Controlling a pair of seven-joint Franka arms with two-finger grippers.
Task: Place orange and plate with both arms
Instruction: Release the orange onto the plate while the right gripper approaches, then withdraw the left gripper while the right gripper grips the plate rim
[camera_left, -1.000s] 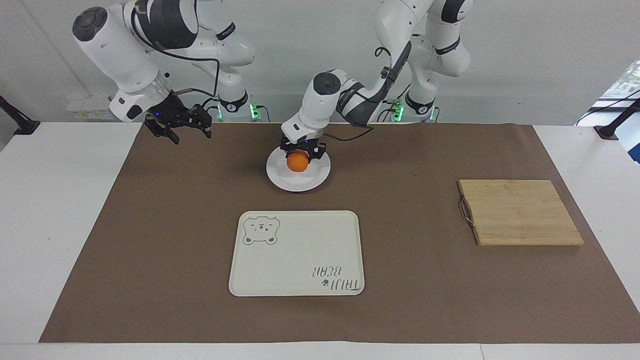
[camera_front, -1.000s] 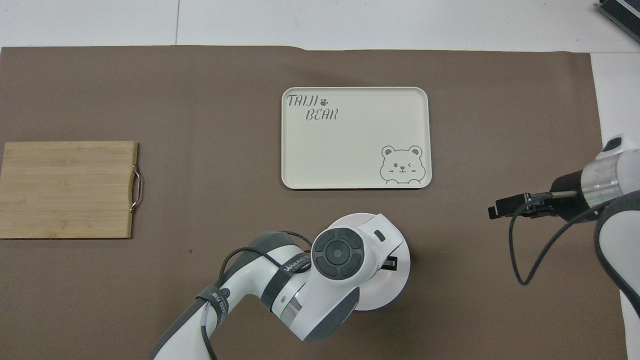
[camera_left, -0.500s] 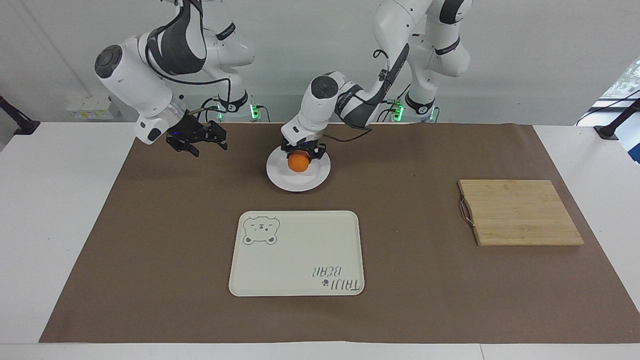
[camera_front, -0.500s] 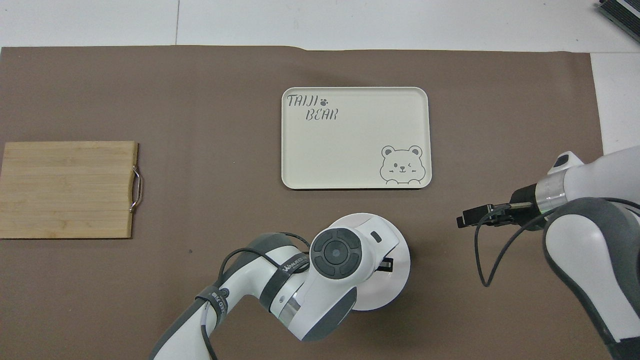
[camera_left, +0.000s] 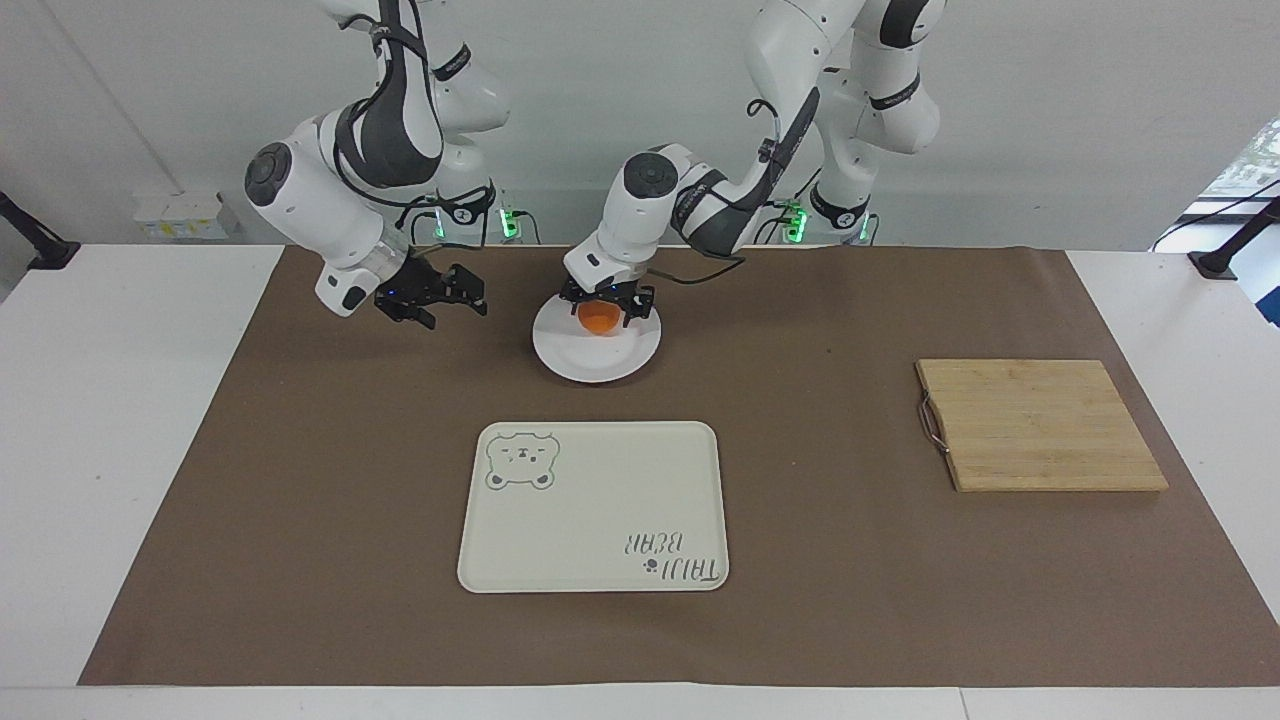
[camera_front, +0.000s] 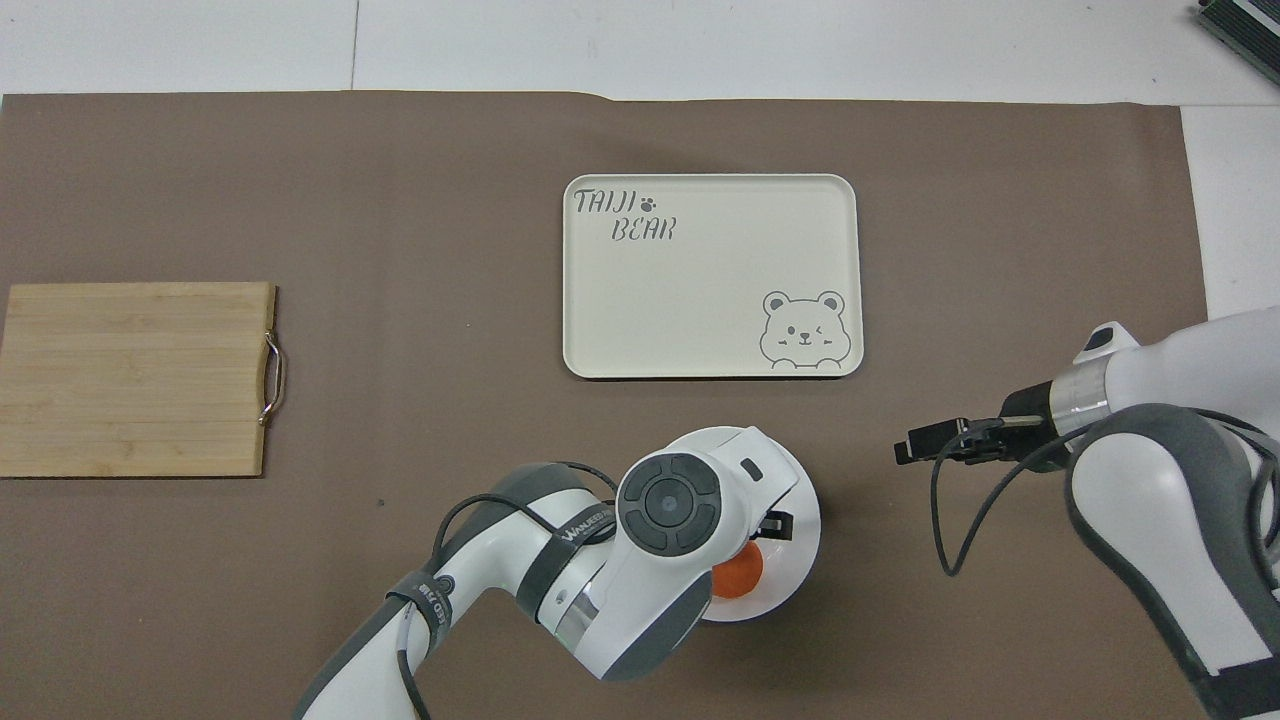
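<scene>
The white plate (camera_left: 600, 362) lies on the brown mat close to the robots, near the middle of the table. The orange (camera_left: 600, 318) rests on it, at the side of the plate nearest the robots. My left gripper (camera_left: 605, 303) hangs just above the orange, fingers spread to either side and not gripping it. In the overhead view the left wrist covers most of the plate (camera_front: 795, 555), and the orange (camera_front: 740, 578) peeks out from under it. My right gripper (camera_left: 455, 302) is open and holds nothing, well above the mat beside the plate toward the right arm's end; the overhead view shows this right gripper (camera_front: 908, 450) too.
A cream tray with a bear drawing (camera_left: 590, 500) lies farther from the robots than the plate, the same tray (camera_front: 710, 270) in the overhead view. A wooden cutting board with a metal handle (camera_left: 1040, 425) sits toward the left arm's end of the table.
My left gripper has opened and let go of the orange, which now rests on the plate and shows in the overhead view. The right arm has swung in toward the plate.
</scene>
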